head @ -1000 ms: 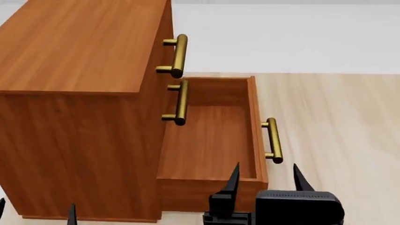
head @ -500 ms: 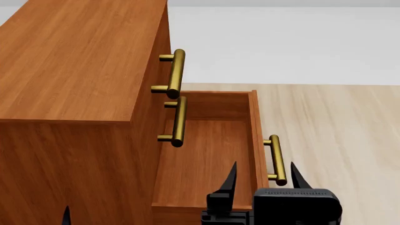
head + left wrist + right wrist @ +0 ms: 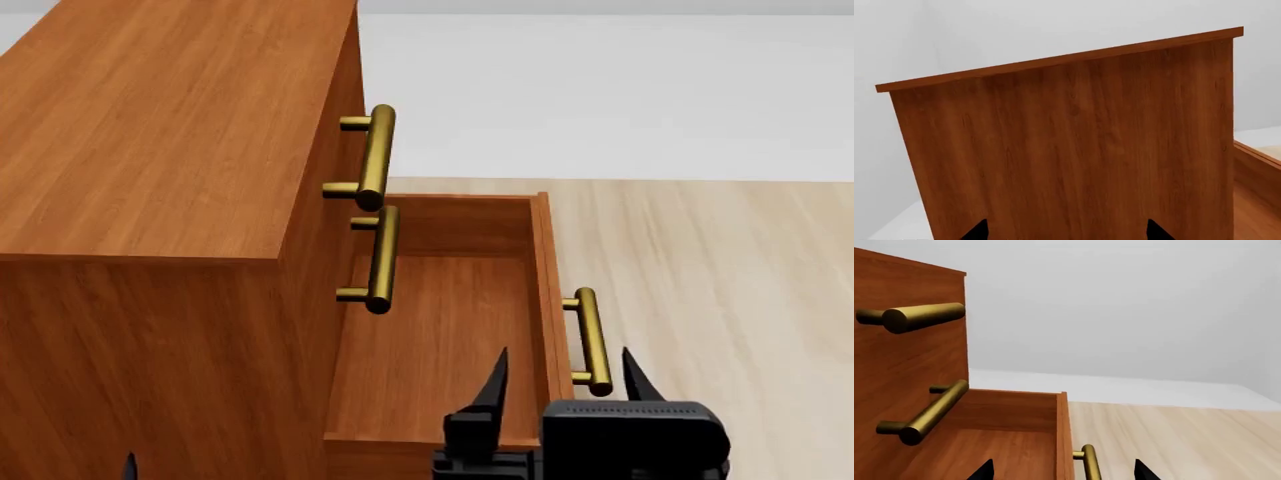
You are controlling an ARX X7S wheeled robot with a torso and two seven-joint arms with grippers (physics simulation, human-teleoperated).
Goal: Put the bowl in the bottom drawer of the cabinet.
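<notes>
The bowl is out of view in every frame. The reddish-brown cabinet (image 3: 160,130) fills the left of the head view. Its bottom drawer (image 3: 441,330) is pulled out and holds nothing, with the brass handle (image 3: 589,340) on its front. My right gripper (image 3: 563,372) is open at the drawer's near front corner. In the right wrist view the right gripper (image 3: 1062,471) straddles the drawer's front wall (image 3: 1063,435) and handle (image 3: 1091,465), touching neither. My left gripper (image 3: 1066,231) is open, facing the cabinet's side panel (image 3: 1074,140). Only one of its fingertips (image 3: 130,466) shows in the head view.
The two upper drawers are shut, and their brass handles (image 3: 378,155) (image 3: 383,258) jut out over the open drawer. Pale wooden floor (image 3: 721,280) stretches to the right of the drawer, with a white wall behind it.
Earlier the head view moved, so the cabinet and drawer sit lower in the picture. The left fingertips have dropped almost out of sight. Both grippers stayed open.
</notes>
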